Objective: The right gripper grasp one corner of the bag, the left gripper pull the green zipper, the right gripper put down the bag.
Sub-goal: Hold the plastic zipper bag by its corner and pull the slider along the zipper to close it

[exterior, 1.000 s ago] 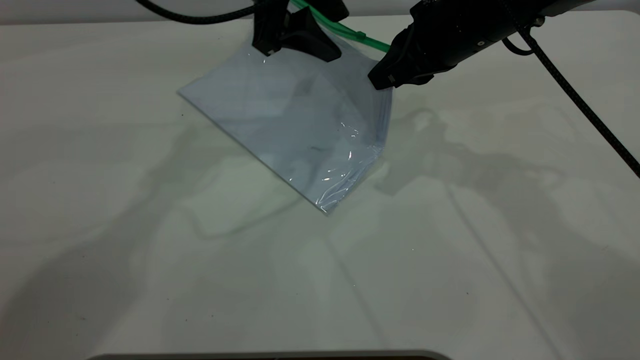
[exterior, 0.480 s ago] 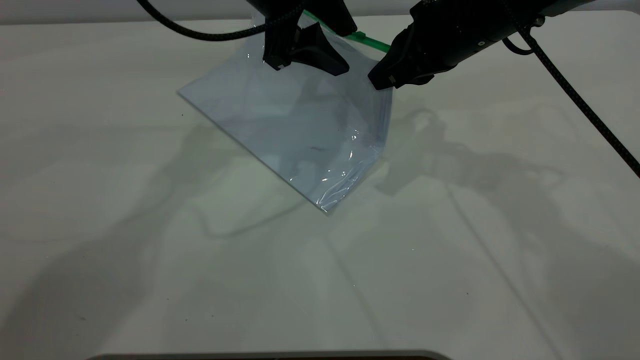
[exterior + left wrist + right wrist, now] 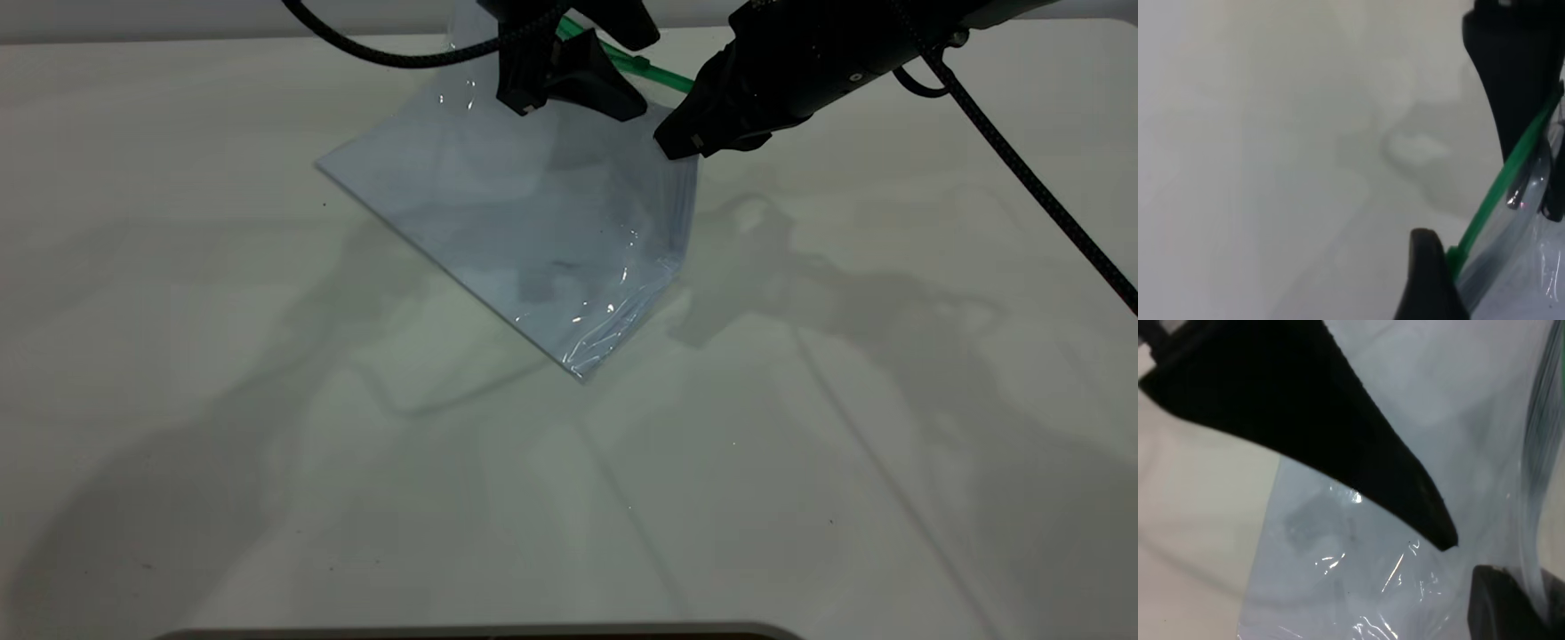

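Right end effector (image 3: 680, 142) pinches the bag (image 3: 524, 222) corner aloft; left end effector (image 3: 569, 84) is open at the green zipper (image 3: 653, 74).

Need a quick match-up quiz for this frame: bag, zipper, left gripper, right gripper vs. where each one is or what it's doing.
Things:
1. bag
2. green zipper
3. left gripper
4. right gripper
5. table

States:
A. pinches the bag's raised corner
B. bare pale surface below
C. runs along the lifted far edge
D. sits on the green strip, left of the other gripper
E. clear, one corner touching the table, far side lifted

Pairs: 1-E, 2-C, 3-D, 4-A, 5-B
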{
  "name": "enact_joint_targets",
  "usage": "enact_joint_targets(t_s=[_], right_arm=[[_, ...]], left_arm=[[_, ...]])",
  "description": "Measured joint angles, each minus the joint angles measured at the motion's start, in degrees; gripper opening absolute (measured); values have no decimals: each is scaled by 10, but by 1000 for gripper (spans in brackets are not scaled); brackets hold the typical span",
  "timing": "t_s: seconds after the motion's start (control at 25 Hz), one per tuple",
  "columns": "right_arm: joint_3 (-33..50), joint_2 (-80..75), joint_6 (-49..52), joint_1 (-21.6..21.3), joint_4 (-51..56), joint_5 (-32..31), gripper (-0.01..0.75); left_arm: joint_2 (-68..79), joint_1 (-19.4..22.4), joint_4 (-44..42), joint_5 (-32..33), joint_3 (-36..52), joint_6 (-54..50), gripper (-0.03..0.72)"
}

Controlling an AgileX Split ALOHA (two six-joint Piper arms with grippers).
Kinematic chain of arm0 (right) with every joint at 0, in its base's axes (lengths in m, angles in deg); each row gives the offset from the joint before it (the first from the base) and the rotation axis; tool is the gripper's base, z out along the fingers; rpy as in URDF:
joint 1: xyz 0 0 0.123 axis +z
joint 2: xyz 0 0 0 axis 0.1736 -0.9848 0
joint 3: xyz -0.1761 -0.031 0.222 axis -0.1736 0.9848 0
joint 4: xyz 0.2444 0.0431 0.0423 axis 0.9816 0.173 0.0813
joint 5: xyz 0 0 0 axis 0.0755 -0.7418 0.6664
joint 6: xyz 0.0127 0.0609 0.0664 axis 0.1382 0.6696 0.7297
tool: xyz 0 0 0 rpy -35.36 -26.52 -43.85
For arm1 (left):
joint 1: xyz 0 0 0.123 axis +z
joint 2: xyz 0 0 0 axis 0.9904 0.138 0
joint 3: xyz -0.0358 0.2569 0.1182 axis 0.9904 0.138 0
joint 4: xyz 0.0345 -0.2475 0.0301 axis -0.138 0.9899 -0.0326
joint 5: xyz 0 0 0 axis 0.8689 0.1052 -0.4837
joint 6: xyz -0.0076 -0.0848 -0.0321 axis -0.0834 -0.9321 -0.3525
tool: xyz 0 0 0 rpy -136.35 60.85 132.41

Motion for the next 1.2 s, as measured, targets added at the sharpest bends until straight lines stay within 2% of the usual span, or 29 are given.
enact_joint_targets(t_s=[0.12,0.24,0.32,0.48,0.6,0.76,1.2], right_arm=[[0,0,0,0,1,0,34],[0,0,0,0,1,1,34],[0,0,0,0,2,1,34],[0,0,0,0,8,1,34],[0,0,6,0,9,1,34],[0,0,21,0,9,1,34],[0,0,38,-4,9,-2,34]], left_arm=[[0,0,0,2,-1,0,491],[0,0,2,5,-1,0,344],[0,0,2,7,-2,0,212],[0,0,2,6,-2,0,35],[0,0,2,-6,-2,0,5],[0,2,2,-23,-2,2,4],[0,46,-6,-2,-2,0,4]])
